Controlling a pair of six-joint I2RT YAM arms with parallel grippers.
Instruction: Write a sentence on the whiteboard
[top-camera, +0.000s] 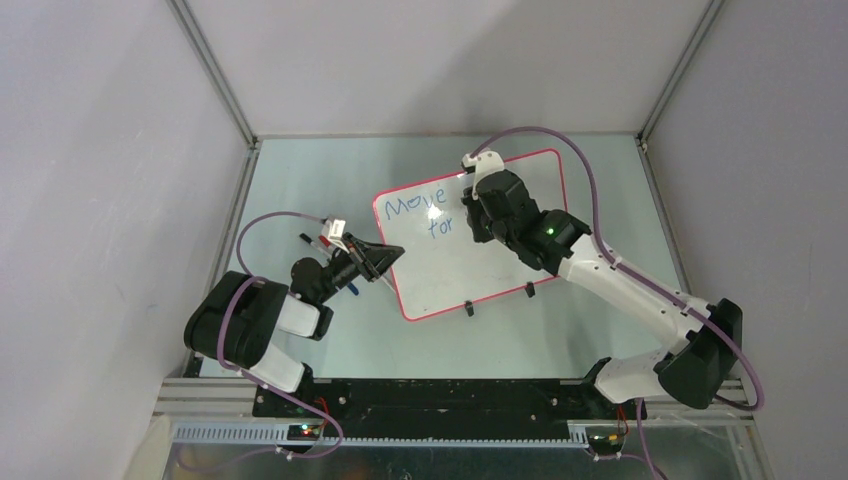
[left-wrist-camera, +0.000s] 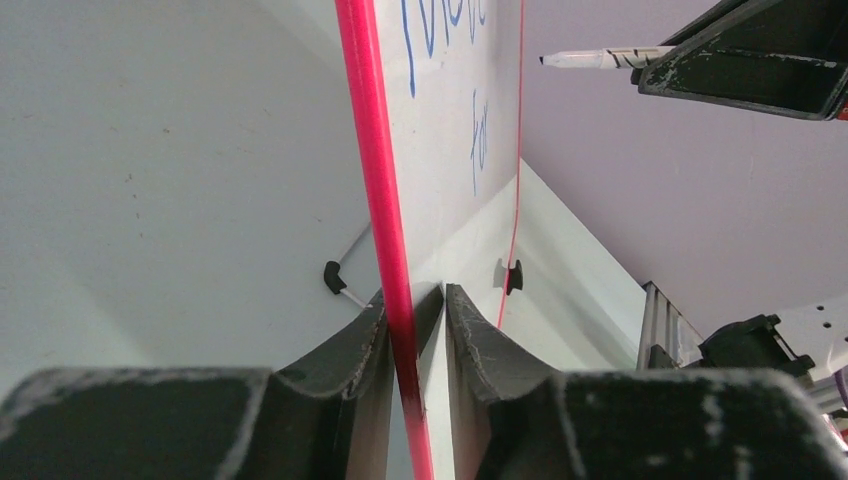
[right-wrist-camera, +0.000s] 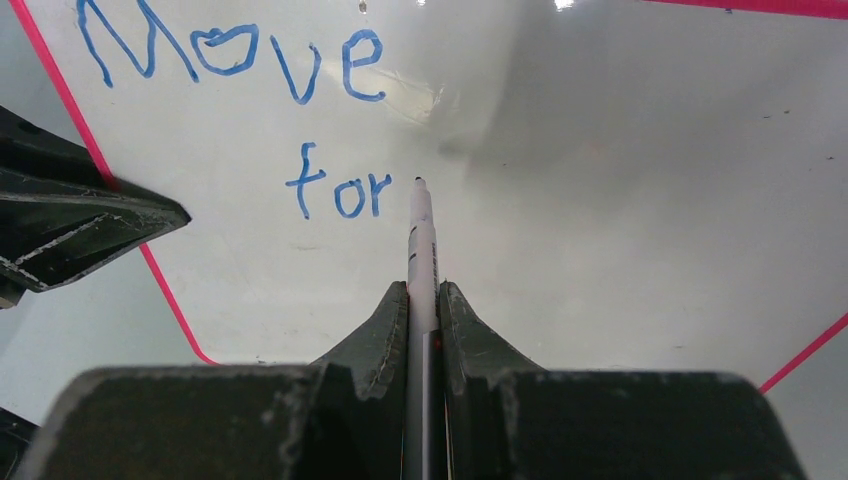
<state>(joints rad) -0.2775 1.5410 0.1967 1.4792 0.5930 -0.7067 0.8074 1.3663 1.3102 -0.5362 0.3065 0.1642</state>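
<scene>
Your left tool (left-wrist-camera: 418, 300) clamps the whiteboard's (top-camera: 500, 270) edge; your right tool (right-wrist-camera: 424, 290) pinches the marker (right-wrist-camera: 421, 230), tip beside the sentence (right-wrist-camera: 305, 182).

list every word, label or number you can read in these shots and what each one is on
"Move" - blue handwriting, top line of the sentence on the whiteboard
"for" - blue handwriting, second line, below "Move" and stepped to the right, nothing written after it
Dark print on the marker barrel - too small to read
No other text, brand or number shows.
</scene>
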